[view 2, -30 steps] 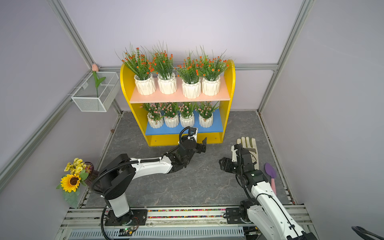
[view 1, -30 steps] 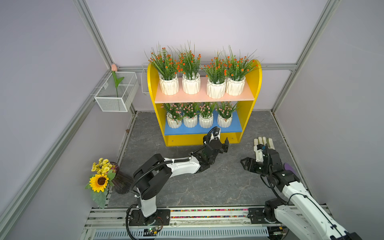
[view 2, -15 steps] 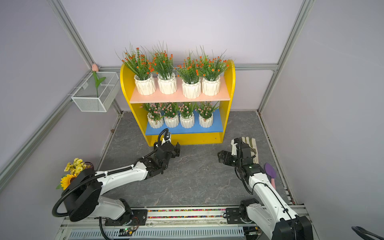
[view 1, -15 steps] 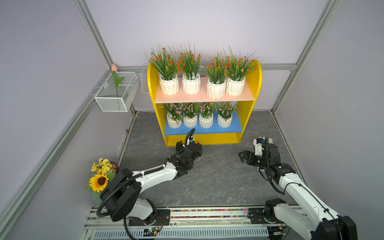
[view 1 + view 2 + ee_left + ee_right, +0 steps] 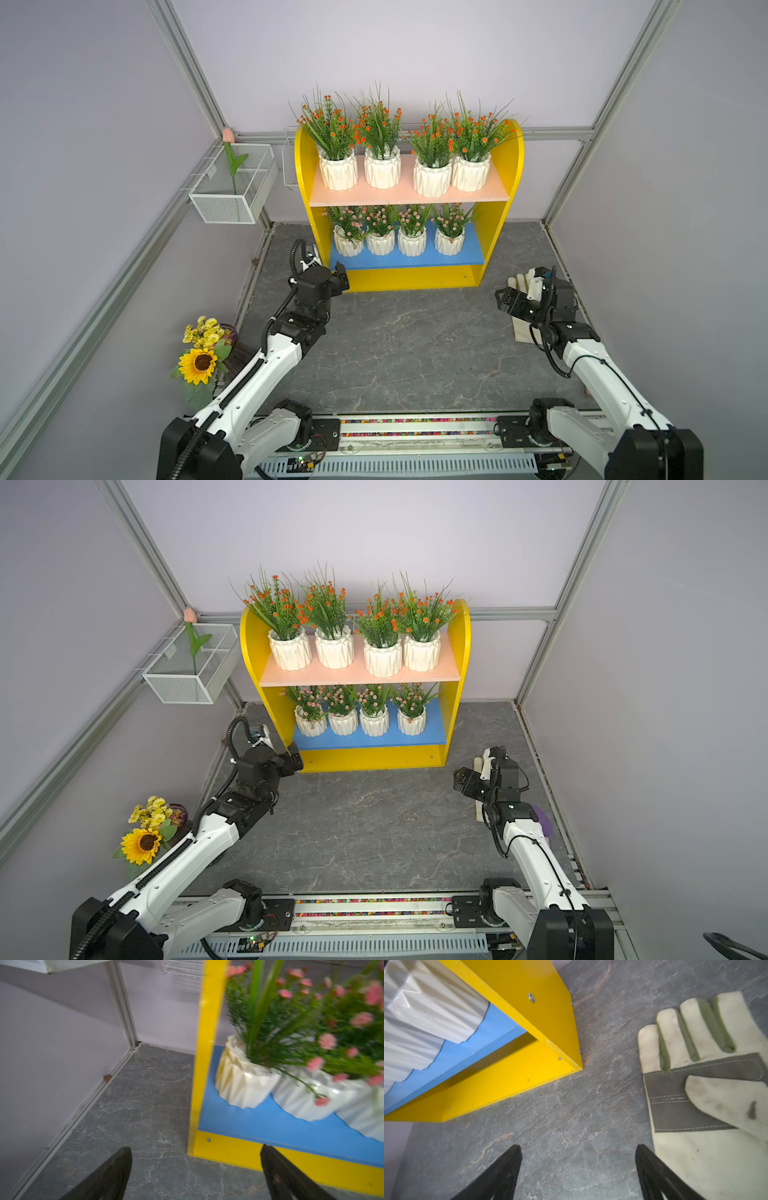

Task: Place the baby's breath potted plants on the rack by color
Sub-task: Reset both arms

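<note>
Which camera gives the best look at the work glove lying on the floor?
The right wrist view: the glove lies close and sharp, fingers, thumb and grey strap clear. In both top views the right arm covers most of it. The left wrist view misses it.

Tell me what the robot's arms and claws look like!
The left arm and right arm are made of smooth white tube-shaped pieces with chunky black joints. Black cables loop out near the wrists, and a ribbed black hose runs along the left arm. The left gripper and right gripper each have two flat, black, pointed fingers.
</note>
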Tool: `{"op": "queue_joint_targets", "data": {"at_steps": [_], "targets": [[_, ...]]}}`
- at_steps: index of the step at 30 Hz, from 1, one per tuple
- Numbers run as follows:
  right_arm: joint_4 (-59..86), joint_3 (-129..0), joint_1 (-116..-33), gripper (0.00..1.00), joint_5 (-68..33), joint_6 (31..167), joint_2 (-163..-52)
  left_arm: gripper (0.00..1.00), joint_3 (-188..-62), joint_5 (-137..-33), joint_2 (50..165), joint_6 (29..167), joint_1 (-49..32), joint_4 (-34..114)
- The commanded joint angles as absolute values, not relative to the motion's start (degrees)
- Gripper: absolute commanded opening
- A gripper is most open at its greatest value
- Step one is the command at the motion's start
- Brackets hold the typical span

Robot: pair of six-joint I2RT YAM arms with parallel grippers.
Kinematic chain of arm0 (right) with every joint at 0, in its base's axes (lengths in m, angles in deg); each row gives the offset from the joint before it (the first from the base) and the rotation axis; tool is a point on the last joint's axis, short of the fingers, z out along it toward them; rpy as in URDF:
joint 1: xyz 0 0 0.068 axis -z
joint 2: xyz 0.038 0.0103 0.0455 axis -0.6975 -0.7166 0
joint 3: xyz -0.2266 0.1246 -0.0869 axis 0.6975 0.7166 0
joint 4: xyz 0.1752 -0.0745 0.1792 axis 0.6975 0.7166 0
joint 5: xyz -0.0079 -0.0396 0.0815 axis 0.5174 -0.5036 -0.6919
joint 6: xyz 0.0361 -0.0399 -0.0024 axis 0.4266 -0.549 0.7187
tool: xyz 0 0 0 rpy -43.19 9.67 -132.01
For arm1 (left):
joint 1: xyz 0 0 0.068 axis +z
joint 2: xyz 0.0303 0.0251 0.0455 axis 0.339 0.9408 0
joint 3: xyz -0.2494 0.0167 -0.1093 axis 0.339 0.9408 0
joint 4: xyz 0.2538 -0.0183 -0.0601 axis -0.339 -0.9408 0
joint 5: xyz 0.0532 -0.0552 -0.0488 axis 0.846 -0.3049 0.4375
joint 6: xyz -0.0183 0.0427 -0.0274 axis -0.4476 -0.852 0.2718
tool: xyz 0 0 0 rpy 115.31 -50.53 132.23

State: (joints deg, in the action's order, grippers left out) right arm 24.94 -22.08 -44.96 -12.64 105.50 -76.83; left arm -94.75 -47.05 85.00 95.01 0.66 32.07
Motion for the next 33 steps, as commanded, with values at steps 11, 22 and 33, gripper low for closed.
{"op": "queue_joint_targets", "data": {"at_steps": [11,22,33], "targets": [[8.5,-19.7,-38.6,0.88,-5.5,98.7,-84.4,0.99,-90.2,-55.9,100.3,91.6,16.1,48.1],[-10.3,-10.1,-38.4,0.89,1.1,91.7,-83.5,0.99,-80.8,-53.2,101.1,85.6,16.8,67.0],[-40.8,-0.6,-38.4,0.88,-1.4,87.1,-94.9,0.99,-74.5,-55.4,107.1,85.3,17.0,81.1]]}}
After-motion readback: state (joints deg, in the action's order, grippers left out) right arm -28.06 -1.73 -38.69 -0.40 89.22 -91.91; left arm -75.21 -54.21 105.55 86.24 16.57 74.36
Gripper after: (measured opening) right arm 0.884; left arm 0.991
